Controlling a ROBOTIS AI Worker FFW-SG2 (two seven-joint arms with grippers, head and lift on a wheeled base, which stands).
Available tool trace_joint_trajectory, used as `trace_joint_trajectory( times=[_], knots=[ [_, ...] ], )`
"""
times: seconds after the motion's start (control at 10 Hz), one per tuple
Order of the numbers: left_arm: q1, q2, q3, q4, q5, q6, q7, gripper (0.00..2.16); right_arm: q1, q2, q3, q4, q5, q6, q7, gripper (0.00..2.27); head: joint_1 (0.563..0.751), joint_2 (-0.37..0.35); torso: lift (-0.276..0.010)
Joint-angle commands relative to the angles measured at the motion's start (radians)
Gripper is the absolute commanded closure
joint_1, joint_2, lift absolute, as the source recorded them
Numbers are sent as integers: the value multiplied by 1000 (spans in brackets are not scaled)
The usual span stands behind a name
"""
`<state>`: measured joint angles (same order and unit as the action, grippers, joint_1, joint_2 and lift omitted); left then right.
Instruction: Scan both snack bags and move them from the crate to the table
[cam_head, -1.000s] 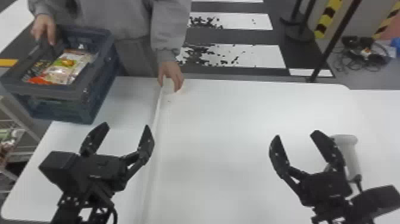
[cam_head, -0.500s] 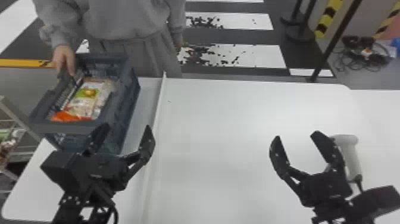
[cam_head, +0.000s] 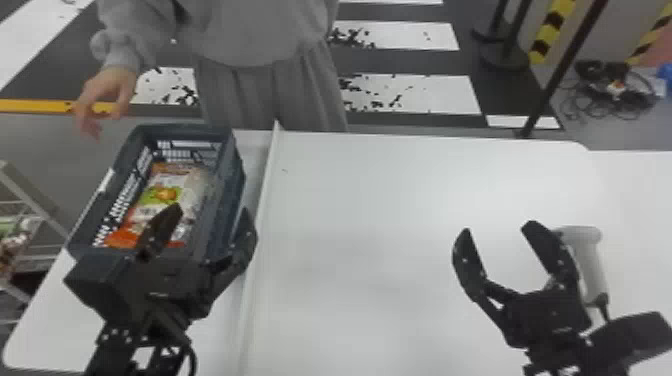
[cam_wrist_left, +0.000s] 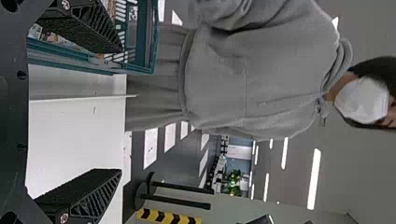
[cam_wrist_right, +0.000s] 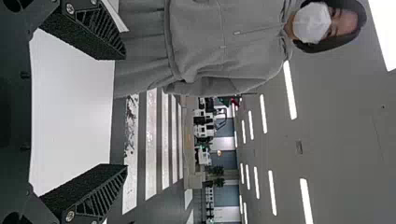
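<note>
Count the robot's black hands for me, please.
2: the left hand by the near end of the crate, and the right hand over the table, next to the scanner.

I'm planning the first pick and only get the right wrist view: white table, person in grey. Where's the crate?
Observer: The crate is on the left of the raised white divider.

Operator: And the snacks?

Observer: A snack bag with a green and orange print lies inside; I can't confirm a second.

Operator: What about the scanner?

Observer: The pale handheld scanner is just right of the right end effector, partly hidden behind its finger.
</note>
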<state>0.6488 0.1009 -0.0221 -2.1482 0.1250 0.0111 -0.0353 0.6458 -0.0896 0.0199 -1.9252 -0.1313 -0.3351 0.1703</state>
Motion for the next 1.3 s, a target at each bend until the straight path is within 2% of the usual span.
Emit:
trace_joint_trajectory(
  times=[0.0, 0.1, 0.3, 0.5, 0.7, 0.8, 1.0, 1.2],
  knots=[
    [-1, -1, 25, -12, 1, 0, 0, 97, 0, -1, 0, 0, -1, 0, 0, 103, 695, 18, -88],
    [-15, 0, 54, -19, 5, 13, -5, 100, 0, -1, 0, -1, 1, 0, 0, 103, 695, 23, -88],
    [-57, 0, 145, -32, 45, 111, -32, 110, 0, -1, 0, -1, 1, 0, 0, 103, 695, 58, -88],
    [-112, 3, 229, -39, 88, 264, -60, 130, -2, -1, 0, -1, 1, 0, 0, 103, 695, 103, -88],
    [-202, 11, 277, -41, 94, 470, -92, 130, -5, -1, 5, -1, 4, 6, 0, 103, 695, 154, -88],
    [-262, 11, 301, -36, 93, 614, -113, 130, -5, -1, 6, -1, 4, 6, 0, 103, 695, 170, -88],
    [-370, 16, 312, -9, 62, 801, -150, 124, -5, -1, 6, -1, 6, 3, 0, 103, 695, 182, -88],
    [-456, 25, 306, 60, 25, 893, -175, 130, -5, -1, 6, -1, 7, 3, 0, 103, 695, 187, -88]
  ],
)
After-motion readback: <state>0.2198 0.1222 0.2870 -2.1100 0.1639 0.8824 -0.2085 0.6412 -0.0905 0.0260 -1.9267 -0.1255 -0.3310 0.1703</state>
